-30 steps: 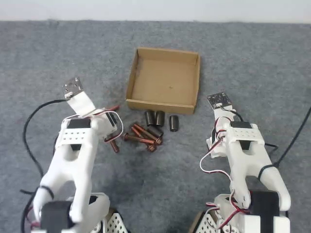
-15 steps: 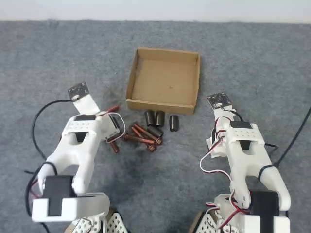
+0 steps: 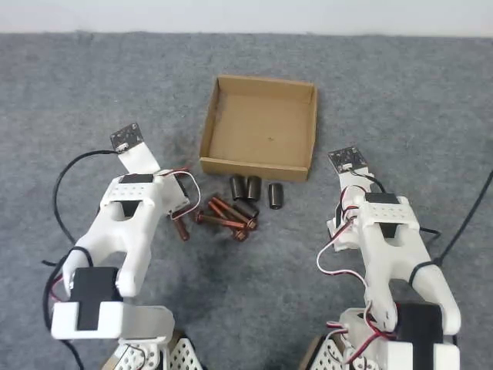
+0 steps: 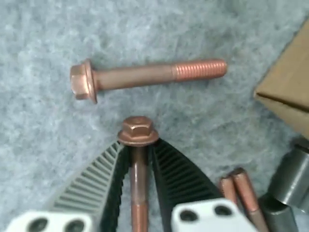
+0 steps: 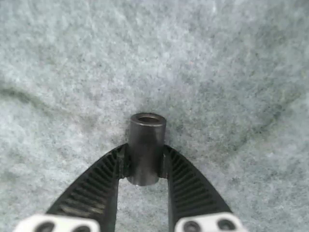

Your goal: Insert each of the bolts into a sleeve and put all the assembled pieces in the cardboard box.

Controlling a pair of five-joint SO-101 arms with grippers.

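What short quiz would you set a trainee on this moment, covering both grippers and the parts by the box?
1. True or false: the left gripper is shut on a black sleeve.
2. What is in the right gripper? A) a copper bolt B) a black sleeve C) nothing
3. Fill in: in the high view, ___ loose sleeves lie by the cardboard box.
Key: 1 false, it grips a copper bolt. 2 B, the held sleeve. 3 four.
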